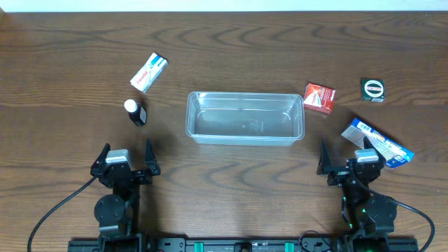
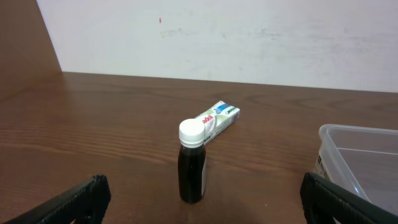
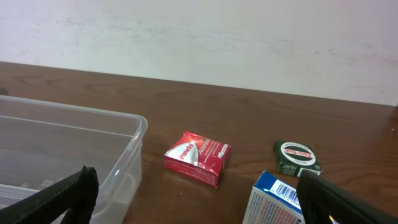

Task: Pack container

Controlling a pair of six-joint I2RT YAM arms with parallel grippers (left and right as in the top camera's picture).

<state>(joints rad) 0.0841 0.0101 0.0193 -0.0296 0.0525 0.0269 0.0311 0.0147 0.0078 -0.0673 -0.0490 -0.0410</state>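
Left wrist view: container (image 2: 357,155) cut off at right edge; only one corner visible. Right wrist view: blue box (image 3: 275,196) cut off at bottom edge. Overhead: print on white box (image 1: 149,72) too small to read.

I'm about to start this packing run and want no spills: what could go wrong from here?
The bottle stands upright, tall and narrow; a nudge from the open left gripper may topple it. The blue box lies close beside the right gripper, so its first move could shove the box aside.
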